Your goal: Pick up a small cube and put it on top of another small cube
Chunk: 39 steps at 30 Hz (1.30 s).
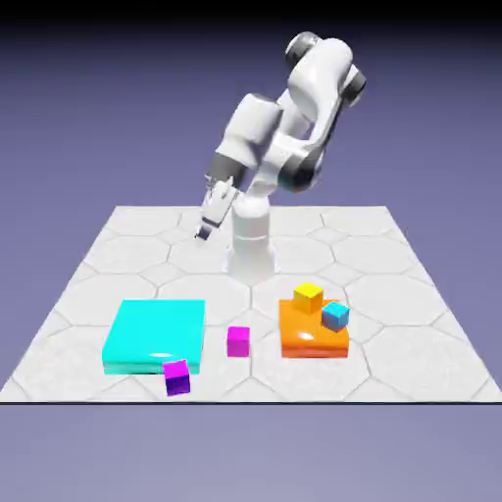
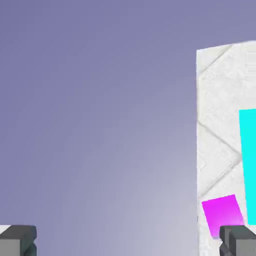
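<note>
Near the front edge of the white surface (image 1: 373, 373), a small dark purple cube (image 1: 176, 378) with a bright pink-purple top sits beside the big cyan slab (image 1: 157, 331). A pink cube (image 1: 238, 341) sits between the slab and a flat orange block (image 1: 314, 343). On the exterior view's right, a yellow cube (image 1: 309, 297) and a little blue cube (image 1: 335, 316) are on top of that block. High above the surface, the fingers (image 2: 20, 241) are wide apart with nothing in them.
</note>
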{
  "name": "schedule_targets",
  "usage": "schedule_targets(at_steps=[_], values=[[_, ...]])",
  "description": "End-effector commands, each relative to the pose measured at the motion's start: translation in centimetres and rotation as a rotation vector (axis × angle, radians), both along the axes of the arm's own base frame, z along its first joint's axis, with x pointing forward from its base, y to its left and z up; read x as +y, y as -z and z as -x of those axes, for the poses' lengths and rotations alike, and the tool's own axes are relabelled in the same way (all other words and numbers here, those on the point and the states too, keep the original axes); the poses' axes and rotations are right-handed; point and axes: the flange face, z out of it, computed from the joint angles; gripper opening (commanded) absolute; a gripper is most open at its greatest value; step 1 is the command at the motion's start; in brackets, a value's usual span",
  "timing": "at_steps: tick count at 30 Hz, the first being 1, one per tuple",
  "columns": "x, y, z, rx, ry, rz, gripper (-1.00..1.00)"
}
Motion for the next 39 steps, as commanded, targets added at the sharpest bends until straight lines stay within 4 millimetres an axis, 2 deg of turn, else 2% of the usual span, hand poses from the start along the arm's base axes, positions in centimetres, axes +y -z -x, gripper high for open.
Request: schedule_targets(at_steps=[1, 7, 14, 27, 28, 34, 35, 36, 37, 39], values=[[-0.3, 0.7, -0.3, 0.002, 0.041, -0.016, 0.0], [-2.4, 5.3, -2.0, 0.017, 0.29, -0.116, 0.0], [-5.2, 11.5, -3.3, 0.045, 0.597, -0.238, 0.0], [-9.7, 23.8, -3.4, 0.138, 1.203, -0.47, 0.0], [-9.7, 23.8, -3.4, 0.138, 1.203, -0.47, 0.0], [-9.9, 30.6, -2.6, 0.138, 1.203, -0.47, 0.0], [-9.9, 30.7, -2.6, 0.138, 1.203, -0.47, 0.0], [-9.9, 30.7, -2.6, 0.138, 1.203, -0.47, -1.0], [-9.9, 30.7, -2.6, 0.138, 1.203, -0.47, -1.0], [-10.0, 28.5, -2.9, 0.138, 1.203, -0.467, -1.0]])
